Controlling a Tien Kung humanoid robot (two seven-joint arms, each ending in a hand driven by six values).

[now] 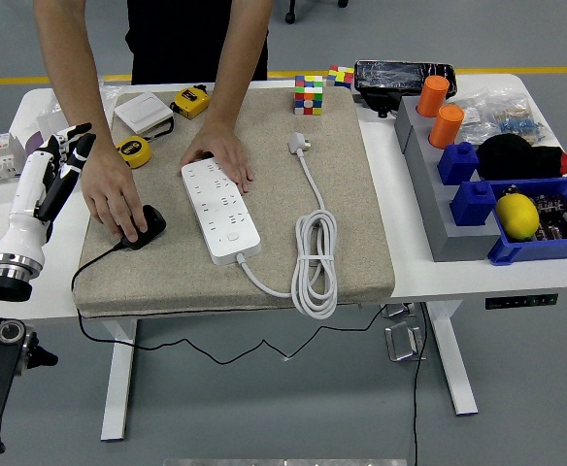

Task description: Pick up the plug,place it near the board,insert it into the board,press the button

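Here plug (146, 225) just right of robot hand (62, 160); apart

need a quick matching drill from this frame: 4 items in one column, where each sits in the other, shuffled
Items:
1. black plug
2. power strip
3. lemon
4. colour cube

Places:
A. in the blue bin at the right
B. far edge of the mat
C. under a person's hand, left part of the mat
D. middle of the mat, a person's hand on its far end

Pairs: 1-C, 2-D, 3-A, 4-B
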